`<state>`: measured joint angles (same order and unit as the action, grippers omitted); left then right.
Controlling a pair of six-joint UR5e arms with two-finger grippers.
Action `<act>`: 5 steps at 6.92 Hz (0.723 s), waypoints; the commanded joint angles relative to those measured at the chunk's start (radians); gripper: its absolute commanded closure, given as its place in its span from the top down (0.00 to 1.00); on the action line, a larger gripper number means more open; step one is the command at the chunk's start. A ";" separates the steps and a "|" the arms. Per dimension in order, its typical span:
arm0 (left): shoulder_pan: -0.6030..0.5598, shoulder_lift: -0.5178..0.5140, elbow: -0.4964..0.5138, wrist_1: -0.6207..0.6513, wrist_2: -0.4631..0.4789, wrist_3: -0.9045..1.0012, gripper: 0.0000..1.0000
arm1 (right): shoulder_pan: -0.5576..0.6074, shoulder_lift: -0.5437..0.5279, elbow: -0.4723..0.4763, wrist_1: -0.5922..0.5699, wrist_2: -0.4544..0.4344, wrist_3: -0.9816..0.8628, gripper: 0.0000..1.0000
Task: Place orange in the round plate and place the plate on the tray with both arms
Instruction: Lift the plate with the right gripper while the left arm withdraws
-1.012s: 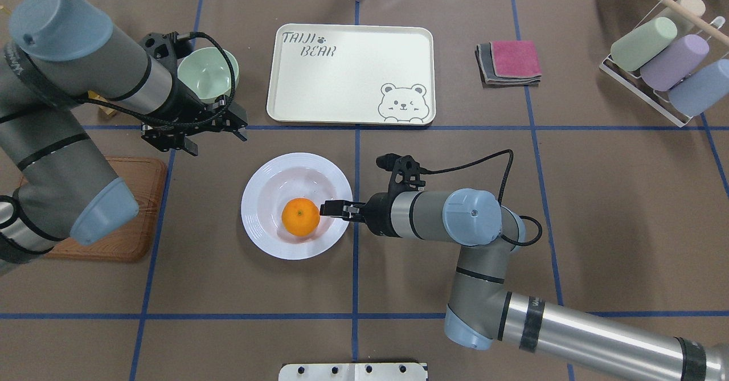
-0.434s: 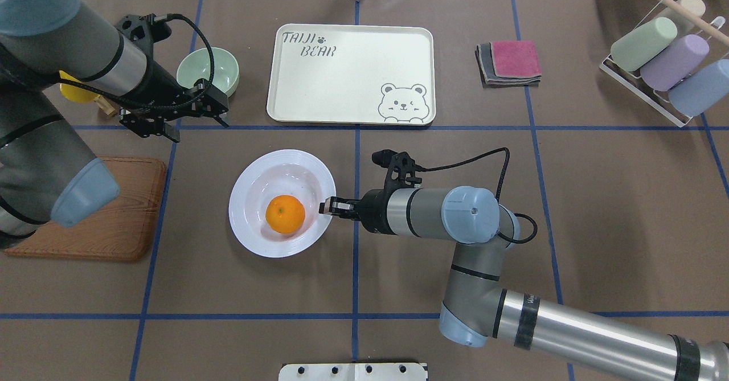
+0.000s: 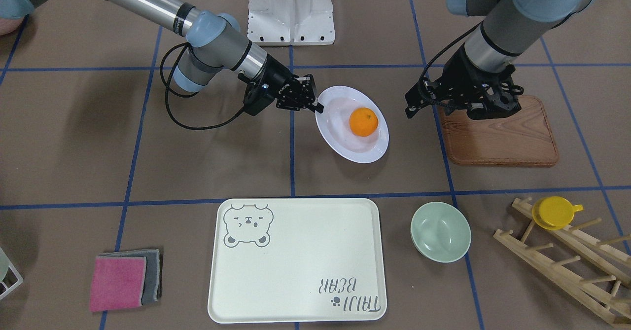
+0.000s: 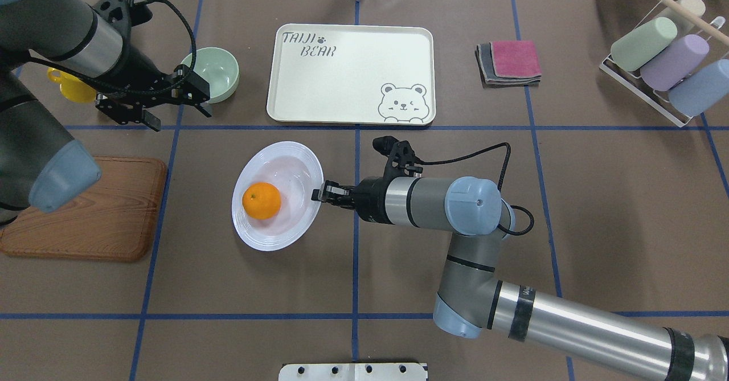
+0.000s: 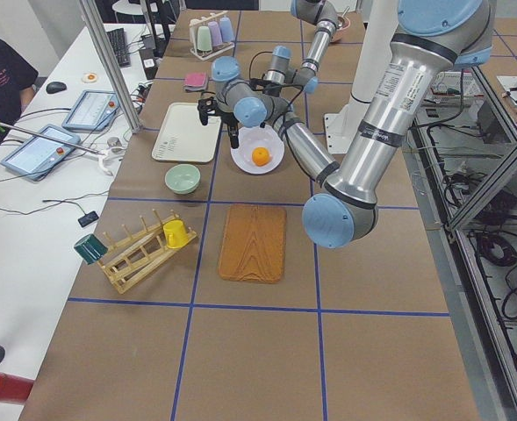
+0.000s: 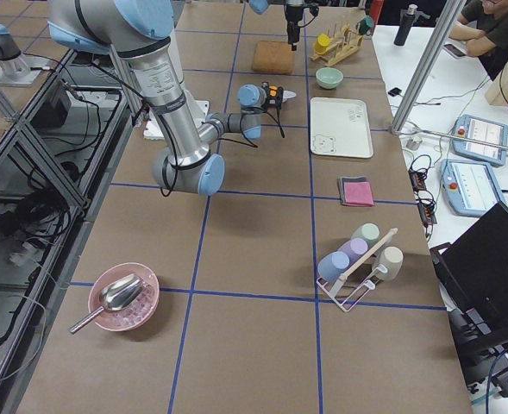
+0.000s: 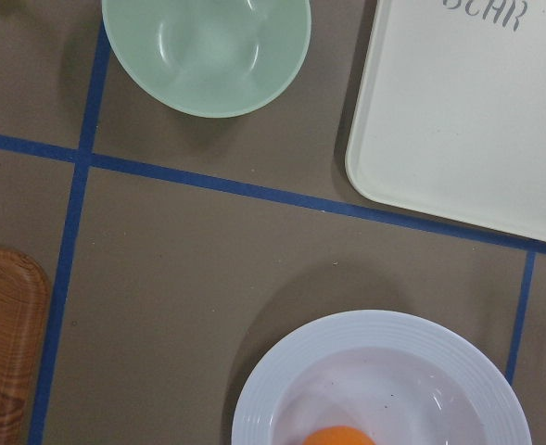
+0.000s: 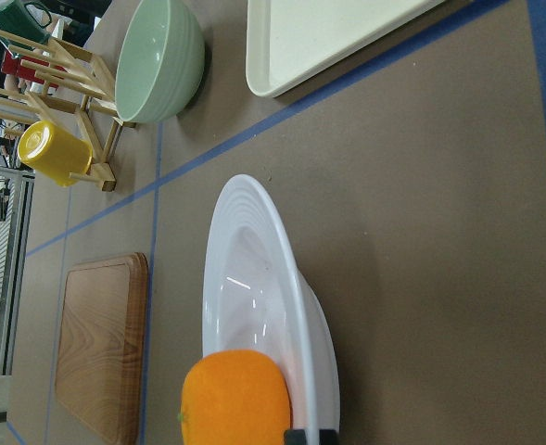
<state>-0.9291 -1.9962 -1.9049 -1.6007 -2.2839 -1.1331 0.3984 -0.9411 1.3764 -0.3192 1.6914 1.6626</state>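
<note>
The white round plate [image 4: 285,227] lies in the middle of the table, tilted, with its right side raised. My right gripper [image 4: 317,194] is shut on its right rim; the right wrist view shows a fingertip [image 8: 310,434] over the rim [image 8: 254,269]. The orange [image 4: 261,200] rests in the plate's left part, also visible as the orange [image 3: 363,122] and the orange [image 8: 235,400]. My left gripper [image 4: 177,114] hangs open and holds nothing, to the far left of the plate beside the green bowl. The cream tray [image 4: 353,68] lies beyond the plate.
A pale-green bowl [image 4: 213,73] stands left of the tray. A wood-grain board [image 4: 85,216] lies at the near left. Folded cloths [image 4: 510,62] and a rack of cups [image 4: 660,56] are at the right. A yellow cup [image 3: 554,211] hangs on a wooden rack [image 3: 567,256].
The plate has slid left and tipped up on its right side in my right gripper. The orange rolled to the plate's left. My left arm drew back to the left.
</note>
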 commanded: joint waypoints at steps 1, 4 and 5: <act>-0.026 0.029 -0.014 0.024 -0.002 0.083 0.97 | 0.020 0.033 0.003 0.032 -0.073 0.138 0.00; -0.057 0.072 -0.016 0.024 0.000 0.177 0.97 | 0.060 0.038 -0.025 0.109 -0.369 0.404 0.00; -0.066 0.088 -0.014 0.024 0.006 0.217 0.97 | 0.075 0.051 -0.095 0.103 -0.469 0.515 0.00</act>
<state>-0.9862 -1.9247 -1.9204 -1.5771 -2.2830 -0.9563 0.4586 -0.9013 1.3416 -0.2149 1.3487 2.0602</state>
